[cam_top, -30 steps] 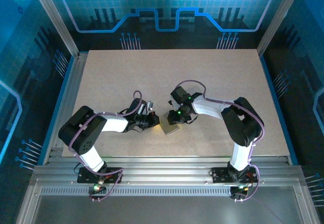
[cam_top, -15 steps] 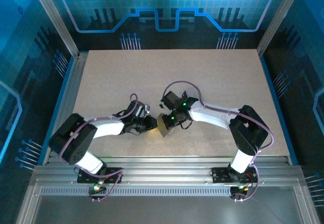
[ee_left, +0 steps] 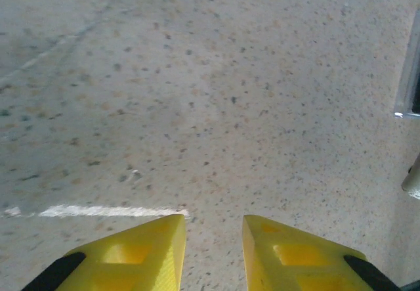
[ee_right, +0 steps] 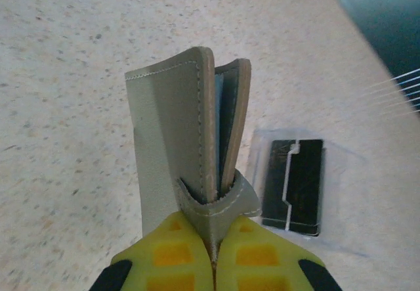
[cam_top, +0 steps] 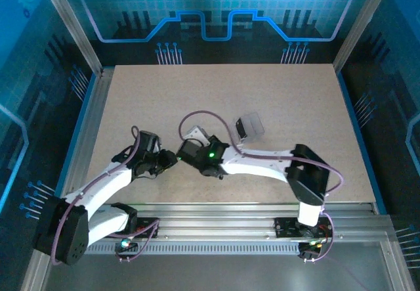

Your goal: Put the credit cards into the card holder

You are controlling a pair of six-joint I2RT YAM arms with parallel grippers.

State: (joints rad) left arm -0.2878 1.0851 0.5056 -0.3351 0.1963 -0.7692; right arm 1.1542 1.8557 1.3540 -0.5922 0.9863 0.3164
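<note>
My right gripper (ee_right: 213,230) is shut on a small loop at the end of the grey card holder (ee_right: 172,130). The holder stands folded, its two panels close together with a thin dark edge between them. From above, the holder (cam_top: 195,134) sits just ahead of the right gripper (cam_top: 188,148), left of the table's middle. One black credit card (ee_right: 293,184) lies inside a clear plastic box (ee_right: 331,202) behind the holder. My left gripper (ee_left: 213,228) is open over bare table with nothing between its yellow fingers (ee_left: 147,251). From above, the left gripper (cam_top: 168,161) is just left of the right one.
The clear box (cam_top: 250,125) lies on the speckled table (cam_top: 295,100) behind the right arm's forearm. A white line (ee_left: 98,210) marks the tabletop by the left fingers. Metal rails (cam_top: 210,212) run along the near edge.
Both arms have swung left. The right gripper shut on the card holder and lifted it. The left gripper opened and drew back. The clear box is now uncovered.
</note>
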